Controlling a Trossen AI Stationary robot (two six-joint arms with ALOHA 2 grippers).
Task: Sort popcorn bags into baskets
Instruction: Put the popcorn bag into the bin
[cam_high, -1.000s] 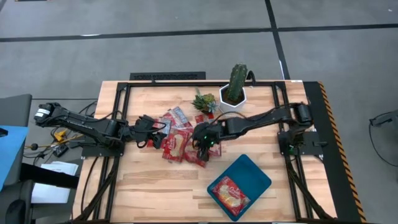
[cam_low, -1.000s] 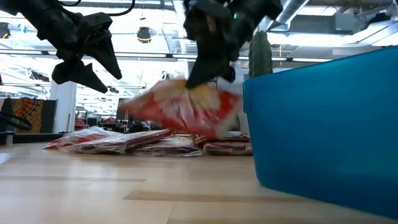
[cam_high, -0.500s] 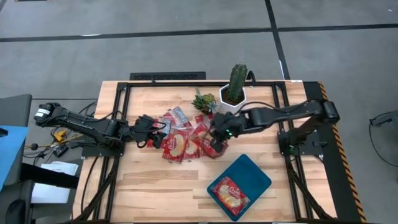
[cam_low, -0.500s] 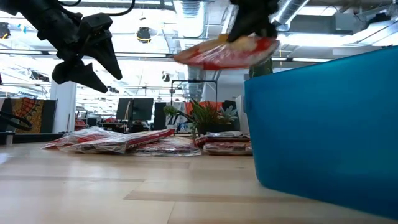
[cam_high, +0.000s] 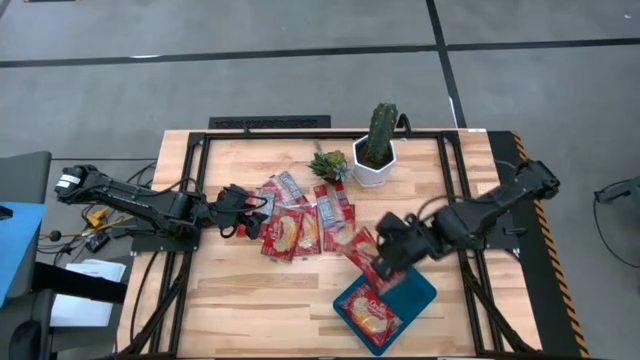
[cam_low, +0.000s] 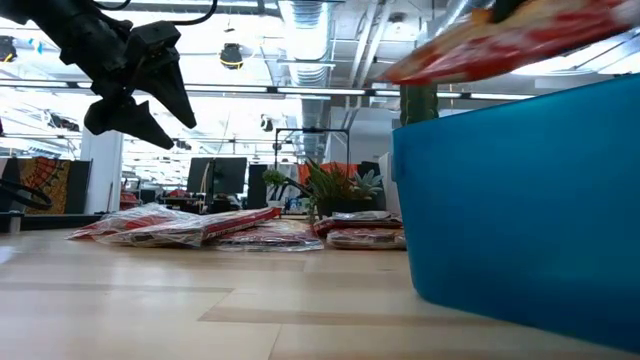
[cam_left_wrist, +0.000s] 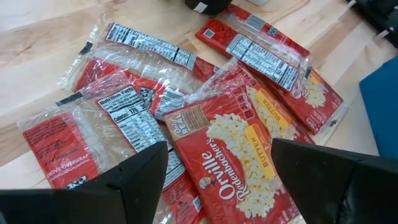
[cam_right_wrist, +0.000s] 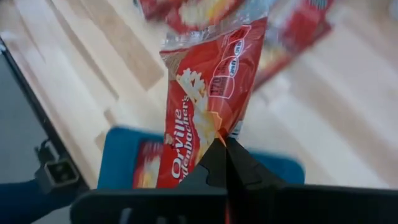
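Observation:
Several red popcorn bags (cam_high: 298, 218) lie flat in a pile on the table's middle, also in the low view (cam_low: 200, 225) and the left wrist view (cam_left_wrist: 230, 149). My left gripper (cam_high: 250, 208) hovers open above the pile's left side (cam_low: 150, 95), touching nothing. My right gripper (cam_high: 388, 262) is shut on one larger bag (cam_high: 362, 250) over the far-left edge of the teal tray (cam_high: 415, 290). Another bag (cam_high: 368, 312) lies flat in the tray. My right gripper pinches the bag's long side edge between its two shut fingers, coming from the table's right. The bag (cam_right_wrist: 205, 93) sticks out ahead of the fingers toward the table's left. It is lifted clear, slightly tilted, above the tray's wall (cam_low: 500, 45).
A white hexagonal pot with a cactus (cam_high: 377, 150) and a small green spiky plant (cam_high: 328, 162) stand at the far side behind the pile. The tray's teal wall (cam_low: 520, 200) fills the low view's right. Bare wood (cam_high: 250, 290) lies near the left of the tray.
My right gripper, shut on the bag, has lifted it off the pile and carried it toward the table's near right, to the tray's far-left edge. The bag has gone from hanging near the pile to riding high and nearly level.

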